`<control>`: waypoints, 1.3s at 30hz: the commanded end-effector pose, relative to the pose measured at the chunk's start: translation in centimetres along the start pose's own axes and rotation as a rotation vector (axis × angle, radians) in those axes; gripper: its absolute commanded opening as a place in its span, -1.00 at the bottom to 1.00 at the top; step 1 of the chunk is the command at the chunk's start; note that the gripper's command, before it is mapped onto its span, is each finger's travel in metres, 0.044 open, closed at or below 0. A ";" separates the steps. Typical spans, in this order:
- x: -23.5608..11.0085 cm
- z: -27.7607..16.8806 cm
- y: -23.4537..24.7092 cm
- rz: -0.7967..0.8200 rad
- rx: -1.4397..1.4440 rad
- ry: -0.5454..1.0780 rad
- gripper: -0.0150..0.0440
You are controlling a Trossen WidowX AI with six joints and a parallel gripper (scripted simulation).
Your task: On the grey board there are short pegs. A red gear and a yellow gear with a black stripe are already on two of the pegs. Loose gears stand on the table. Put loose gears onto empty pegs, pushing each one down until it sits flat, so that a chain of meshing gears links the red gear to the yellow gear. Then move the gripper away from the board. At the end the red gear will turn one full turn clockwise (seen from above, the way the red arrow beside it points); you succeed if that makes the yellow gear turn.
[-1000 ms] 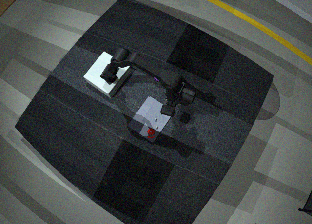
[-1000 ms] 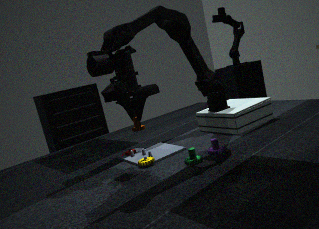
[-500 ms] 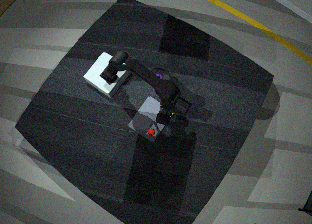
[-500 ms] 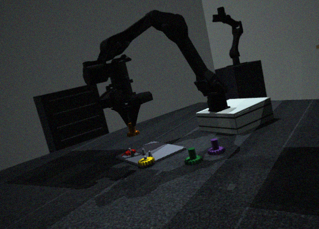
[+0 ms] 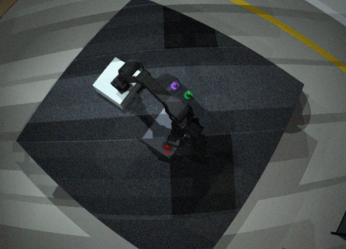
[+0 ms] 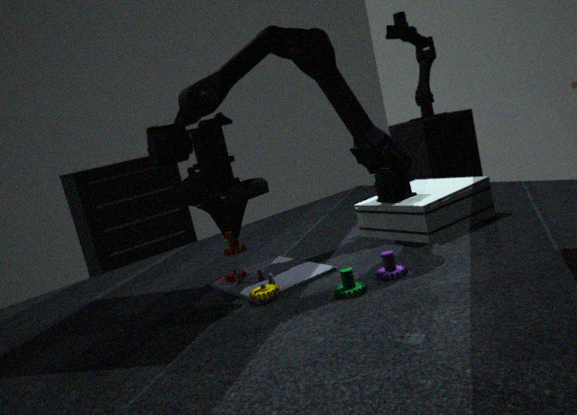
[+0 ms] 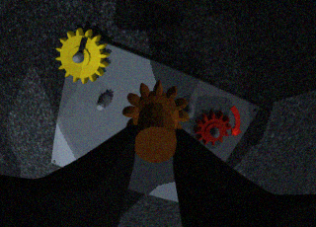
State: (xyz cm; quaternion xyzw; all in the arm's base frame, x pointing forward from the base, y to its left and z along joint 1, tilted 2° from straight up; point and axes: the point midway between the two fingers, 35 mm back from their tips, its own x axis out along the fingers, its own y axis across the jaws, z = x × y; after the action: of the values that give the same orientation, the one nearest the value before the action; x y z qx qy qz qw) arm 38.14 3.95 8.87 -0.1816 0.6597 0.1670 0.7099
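Note:
My gripper (image 6: 230, 235) (image 7: 156, 134) is shut on the handle of an orange gear (image 6: 234, 249) (image 7: 158, 96), held in the air above the grey board (image 5: 161, 120) (image 6: 303, 273) (image 7: 84, 133). The red gear (image 5: 167, 147) (image 6: 231, 276) (image 7: 204, 128) and the yellow gear (image 6: 264, 293) (image 7: 92, 65) sit at opposite ends of the board. An empty peg (image 6: 270, 279) (image 7: 105, 99) stands near the yellow gear. The wrist view hides other pegs behind the orange gear. The green gear (image 5: 188, 95) (image 6: 350, 290) and purple gear (image 5: 175, 86) (image 6: 391, 272) stand upright on the table.
The arm's base stands on a white block (image 5: 107, 84) (image 6: 391, 220). The arm covers part of the board and the yellow gear in the top view. A red arrow (image 7: 237, 119) is marked beside the red gear. Dark shadows cross the table.

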 end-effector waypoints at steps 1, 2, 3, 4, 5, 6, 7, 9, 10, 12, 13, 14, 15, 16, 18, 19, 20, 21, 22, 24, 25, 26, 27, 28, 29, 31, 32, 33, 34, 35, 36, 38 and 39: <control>0.8 -0.7 -1.1 0.006 -0.004 0.003 -0.49; 0.9 -0.9 -1.3 0.006 -0.004 0.003 -0.49; 1.0 -1.0 -1.5 0.006 -0.004 0.003 -0.49; 1.2 -1.1 -1.7 0.006 -0.004 0.003 -0.49; 1.3 -1.3 -1.9 0.006 -0.004 0.003 -0.49; 1.4 -1.4 -2.2 0.005 -0.004 0.003 -0.49; 1.5 -1.5 -2.4 0.005 -0.004 0.003 -0.49; 1.8 -1.8 -2.8 0.005 -0.005 0.003 -0.49; 1.9 -2.0 -3.0 0.005 -0.005 0.003 -0.49; 2.1 -2.2 -3.4 0.004 -0.005 0.003 -0.49; 2.1 -2.3 -3.5 0.004 -0.005 0.003 -0.49; 2.2 -2.3 -3.5 0.004 -0.005 0.003 -0.49; 2.1 -2.3 -3.5 0.004 -0.005 0.003 -0.49; 2.1 -2.3 -3.5 0.004 -0.005 0.003 -0.49; 1.9 -2.3 -3.5 0.004 -0.005 0.003 -0.49; 1.9 -2.4 -3.5 0.004 -0.005 0.003 -0.49; 1.8 -2.4 -3.5 0.004 -0.005 0.003 -0.49; 1.7 -2.4 -3.5 0.004 -0.005 0.003 -0.49; 1.7 -2.4 -3.5 0.004 -0.005 0.003 -0.49; 1.7 -2.4 -3.5 0.004 -0.005 0.003 -0.49; 1.7 -2.4 -3.5 0.004 -0.005 0.003 -0.49; 1.7 -2.4 -3.5 0.004 -0.005 0.003 -0.49; 1.7 -2.4 -3.5 0.004 -0.005 0.003 -0.49; 1.7 -2.4 -3.5 0.004 -0.005 0.003 -0.49; 1.7 -2.4 -3.5 0.004 -0.005 0.003 -0.49; 1.7 -2.4 -3.5 0.004 -0.005 0.003 -0.49; 1.7 -2.4 -3.5 0.004 -0.005 0.003 -0.49; 1.7 -2.4 -3.5 0.004 -0.005 0.003 -0.49; 1.7 -2.4 -3.5 0.004 -0.005 0.003 -0.49; 1.7 -2.4 -3.5 0.004 -0.005 0.003 -0.49; 1.7 -2.4 -3.5 0.004 -0.008 0.003 -0.49; 1.8 -2.3 -3.5 0.004 -0.023 0.003 -0.49; 1.9 -2.3 -3.5 0.004 -0.037 0.003 -0.49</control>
State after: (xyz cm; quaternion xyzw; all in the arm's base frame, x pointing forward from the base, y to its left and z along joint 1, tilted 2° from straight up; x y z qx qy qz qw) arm 37.90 -0.34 7.11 -0.1857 0.6607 0.1696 0.7073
